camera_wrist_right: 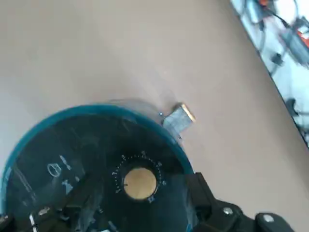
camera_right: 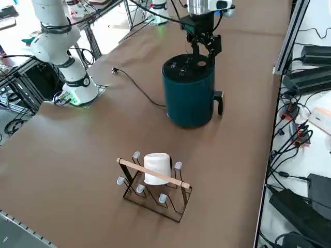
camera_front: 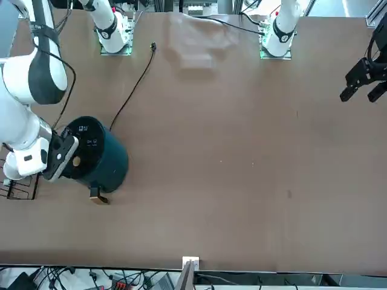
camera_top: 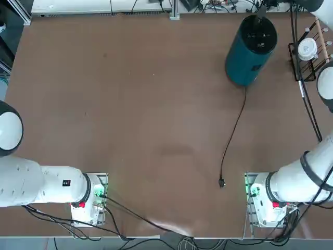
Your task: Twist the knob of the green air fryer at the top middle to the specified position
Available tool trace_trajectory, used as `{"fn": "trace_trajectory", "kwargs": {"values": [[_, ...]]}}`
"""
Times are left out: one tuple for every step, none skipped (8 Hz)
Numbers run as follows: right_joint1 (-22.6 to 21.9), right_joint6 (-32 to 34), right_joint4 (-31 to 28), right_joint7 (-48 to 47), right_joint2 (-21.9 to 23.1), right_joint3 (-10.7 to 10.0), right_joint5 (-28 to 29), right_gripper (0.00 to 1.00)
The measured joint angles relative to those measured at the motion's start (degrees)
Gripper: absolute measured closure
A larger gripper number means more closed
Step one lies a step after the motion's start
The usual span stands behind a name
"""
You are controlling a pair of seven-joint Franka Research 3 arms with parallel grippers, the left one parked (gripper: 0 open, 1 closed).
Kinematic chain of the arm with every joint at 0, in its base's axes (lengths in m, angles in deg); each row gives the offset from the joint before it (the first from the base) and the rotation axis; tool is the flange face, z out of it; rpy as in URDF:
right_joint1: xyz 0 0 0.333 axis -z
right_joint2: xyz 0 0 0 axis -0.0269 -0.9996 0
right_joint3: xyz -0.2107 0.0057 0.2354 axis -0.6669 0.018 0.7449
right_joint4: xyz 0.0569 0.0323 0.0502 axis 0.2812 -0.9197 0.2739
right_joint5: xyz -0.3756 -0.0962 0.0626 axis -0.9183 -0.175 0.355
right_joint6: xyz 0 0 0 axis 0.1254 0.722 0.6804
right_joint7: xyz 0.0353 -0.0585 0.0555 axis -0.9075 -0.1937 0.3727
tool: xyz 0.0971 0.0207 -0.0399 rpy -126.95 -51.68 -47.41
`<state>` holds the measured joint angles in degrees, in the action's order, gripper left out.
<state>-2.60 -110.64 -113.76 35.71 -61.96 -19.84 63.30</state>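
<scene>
From overhead, the green air fryer [camera_top: 250, 49] stands by the table's far edge toward its right corner, its cord running back toward the working arm's base; the right gripper itself is only partly in sight here, at the top edge, the arm's links crowding the right edge; across the table, the front view puts the right gripper [camera_front: 60, 158] right over the fryer's black control face, beside the knob [camera_front: 76, 161], which sits just off its fingertips; from the raised side camera the right gripper [camera_right: 204, 50] hangs straight down over the fryer's top, fingers spread, nothing between them; on the wrist camera the knob [camera_wrist_right: 139, 183] shows its tan centre ringed by white ticks, lying between the two dark fingers [camera_wrist_right: 212, 210], which stand wide and clear of it; so the jaws are released and empty, and by my reckoning the dial is directly below, the right arm the nearer by far.
</scene>
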Motion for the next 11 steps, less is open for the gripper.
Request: {"fn": "trace_trajectory", "kwargs": {"values": [[0.0, 0.6, 0.2, -5.7, 1.7, 0.0, 0.0, 0.00], [0.0, 1.9, 0.3, -12.6, 3.9, 0.0, 0.0, 0.00], [0.0, 3.2, 0.3, -20.4, 5.9, -0.1, 0.0, 0.00], [0.1, 4.6, 0.3, -28.3, 7.6, -0.3, -0.1, 0.00], [0.1, 6.3, 0.3, -35.6, 8.9, -0.5, -0.1, 0.00], [0.2, 7.9, 0.3, -42.1, 9.9, -0.7, -0.1, 0.00], [0.3, 9.9, 0.3, -47.5, 11.0, -0.9, -0.1, 0.00], [0.6, 12.6, 0.3, -51.6, 12.2, -1.4, -0.1, 0.00], [1.7, 15.5, 0.3, -53.9, 13.4, -2.0, 0.6, 0.00], [3.6, 18.0, 0.3, -54.4, 14.5, -2.6, 2.2, 0.00], [5.4, 19.9, 0.3, -54.3, 15.6, -2.8, 3.6, 0.00]]}}
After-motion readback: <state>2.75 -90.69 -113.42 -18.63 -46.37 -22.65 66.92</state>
